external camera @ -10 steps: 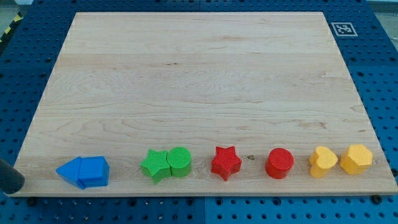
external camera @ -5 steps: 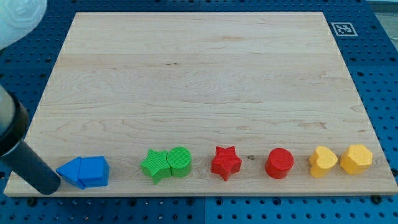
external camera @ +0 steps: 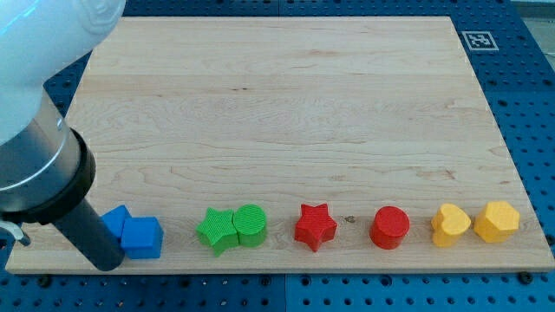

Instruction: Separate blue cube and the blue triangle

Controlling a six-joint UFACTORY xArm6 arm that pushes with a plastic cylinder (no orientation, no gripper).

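The blue cube (external camera: 143,237) sits near the board's bottom left corner. The blue triangle (external camera: 115,221) lies just behind it to its upper left, touching it and partly hidden by my rod. My tip (external camera: 107,261) is at the bottom left, right against the left side of both blue blocks. The rod and the white arm rise from it toward the view's top left.
Along the bottom edge of the wooden board (external camera: 277,104) stand a green star (external camera: 216,230) touching a green cylinder (external camera: 251,224), a red star (external camera: 315,226), a red cylinder (external camera: 390,228), and two yellow blocks (external camera: 451,224) (external camera: 496,221). A marker tag (external camera: 479,40) is at the top right.
My tip has moved right from the board's left edge into the blue blocks. The blue pair shifted right and turned; the triangle now sits behind the cube.
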